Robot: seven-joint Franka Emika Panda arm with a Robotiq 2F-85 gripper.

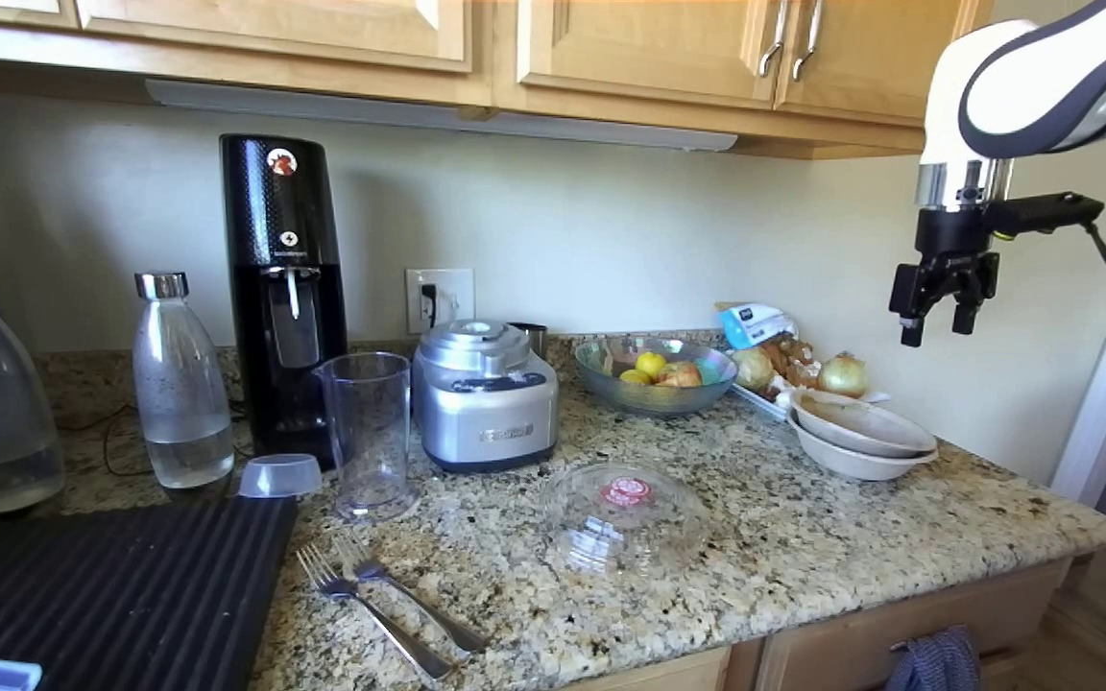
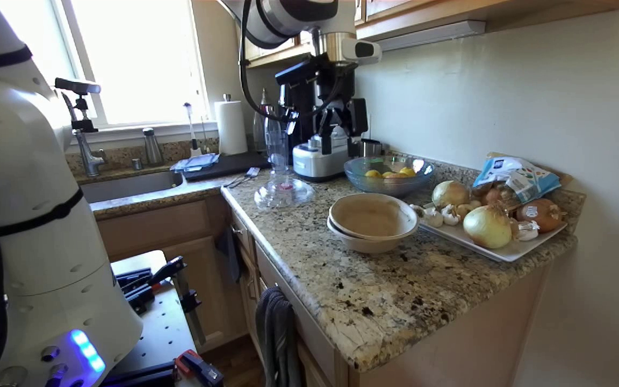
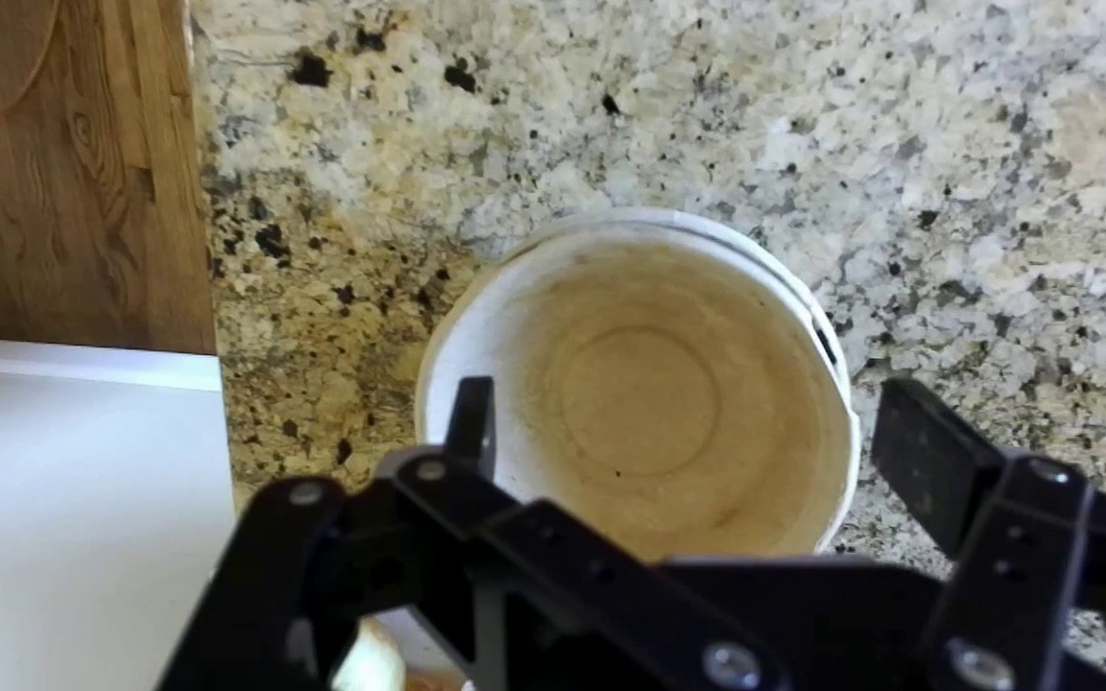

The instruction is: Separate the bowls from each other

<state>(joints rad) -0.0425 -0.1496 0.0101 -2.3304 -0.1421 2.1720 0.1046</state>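
Note:
Two white bowls are nested on the granite counter. The upper bowl [image 1: 860, 427] sits tilted inside the lower bowl [image 1: 851, 463]. In an exterior view the upper bowl [image 2: 374, 215] shows its brownish inside, and the lower bowl [image 2: 366, 245] shows below it. In the wrist view the upper bowl [image 3: 644, 403] fills the middle, and only a rim of the lower bowl [image 3: 810, 297] shows at its upper right. My gripper [image 1: 937, 328] is open and empty, well above the bowls. It also shows in an exterior view [image 2: 339, 146]. In the wrist view the fingers [image 3: 687, 422] stand wide apart over the bowls.
A white tray [image 2: 495, 253] with onions and garlic stands beside the bowls near the wall. A glass fruit bowl [image 1: 611, 393] and a food processor [image 1: 486, 408] stand along the back. A clear glass dish [image 1: 630, 523] lies on the counter. Cabinets [image 1: 649, 48] hang above.

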